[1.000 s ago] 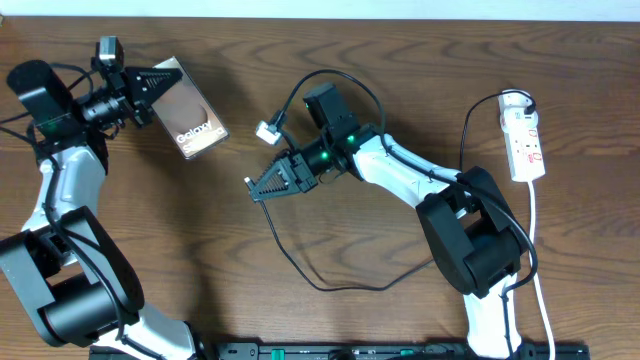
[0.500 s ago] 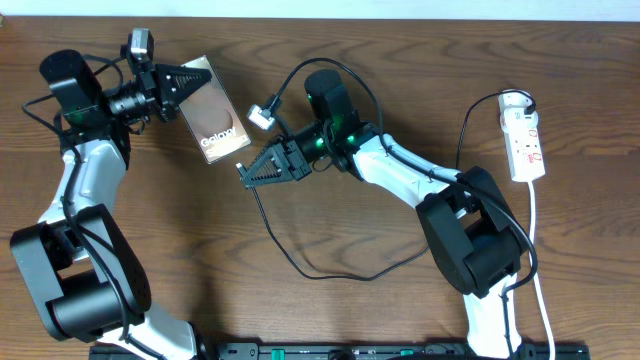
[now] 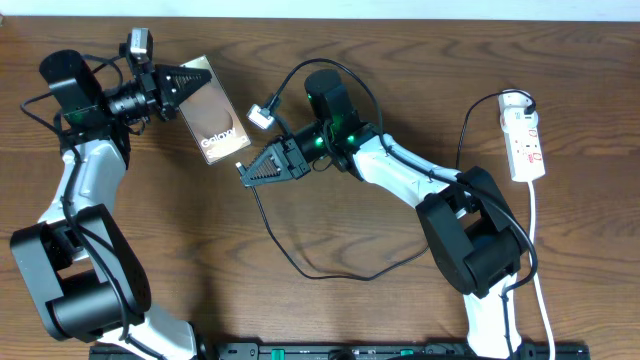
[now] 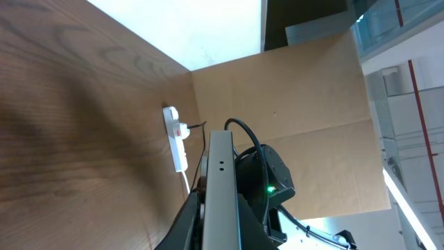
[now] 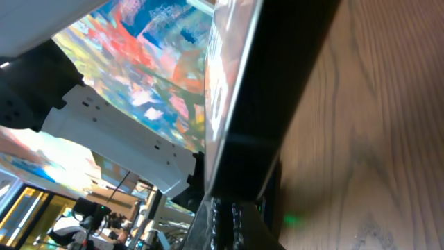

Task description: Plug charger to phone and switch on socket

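- The left gripper is clamped on the upper edge of the phone, at 10 o'clock on the table
- The right gripper is closed on the charger, at 5 o'clock from the phone and just beside its lower edge; I cannot tell if the plug is in
- The socket lies at 2 o'clock, well apart

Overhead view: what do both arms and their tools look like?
The left arm and right arm have white links between bulky black joints. The left tool and right tool are black, ribbed triangles tapering to a point. A green light glows on the right wrist.
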Available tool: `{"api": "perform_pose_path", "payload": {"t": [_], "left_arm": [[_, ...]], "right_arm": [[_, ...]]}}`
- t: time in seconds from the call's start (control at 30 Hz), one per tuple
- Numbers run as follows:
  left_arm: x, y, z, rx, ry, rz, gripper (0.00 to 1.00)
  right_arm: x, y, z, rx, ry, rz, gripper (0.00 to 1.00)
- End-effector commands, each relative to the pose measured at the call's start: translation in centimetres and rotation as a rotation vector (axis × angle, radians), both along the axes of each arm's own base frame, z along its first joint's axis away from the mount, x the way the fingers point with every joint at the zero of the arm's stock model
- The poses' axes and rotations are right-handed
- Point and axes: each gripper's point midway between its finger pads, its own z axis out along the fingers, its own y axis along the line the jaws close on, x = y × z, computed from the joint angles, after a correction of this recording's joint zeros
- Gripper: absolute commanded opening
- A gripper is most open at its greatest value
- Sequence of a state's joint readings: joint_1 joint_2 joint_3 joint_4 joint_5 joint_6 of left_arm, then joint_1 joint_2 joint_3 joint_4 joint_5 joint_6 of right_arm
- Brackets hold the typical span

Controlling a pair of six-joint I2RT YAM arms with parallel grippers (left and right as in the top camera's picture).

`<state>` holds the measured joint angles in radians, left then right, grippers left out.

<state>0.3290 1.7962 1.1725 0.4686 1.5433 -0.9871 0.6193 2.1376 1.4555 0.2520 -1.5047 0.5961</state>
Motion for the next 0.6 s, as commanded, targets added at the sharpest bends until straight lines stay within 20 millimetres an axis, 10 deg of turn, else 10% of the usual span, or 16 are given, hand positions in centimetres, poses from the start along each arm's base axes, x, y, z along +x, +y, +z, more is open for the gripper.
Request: {"api": "perform_pose_path", "payload": {"t": [0.0, 0.57], "left_arm": [[-0.41, -0.16, 0.44, 0.004, -0.029, -0.028, 0.07], [-0.48, -0.96, 0.44, 0.013, -0.053, -0.047, 0.07]], "right_arm": [[0.35, 0.03, -0.27, -0.012, 0.01, -0.014, 0.01], [0.81, 0.32, 0.07, -0.014, 0.008, -0.035, 0.01]]}}
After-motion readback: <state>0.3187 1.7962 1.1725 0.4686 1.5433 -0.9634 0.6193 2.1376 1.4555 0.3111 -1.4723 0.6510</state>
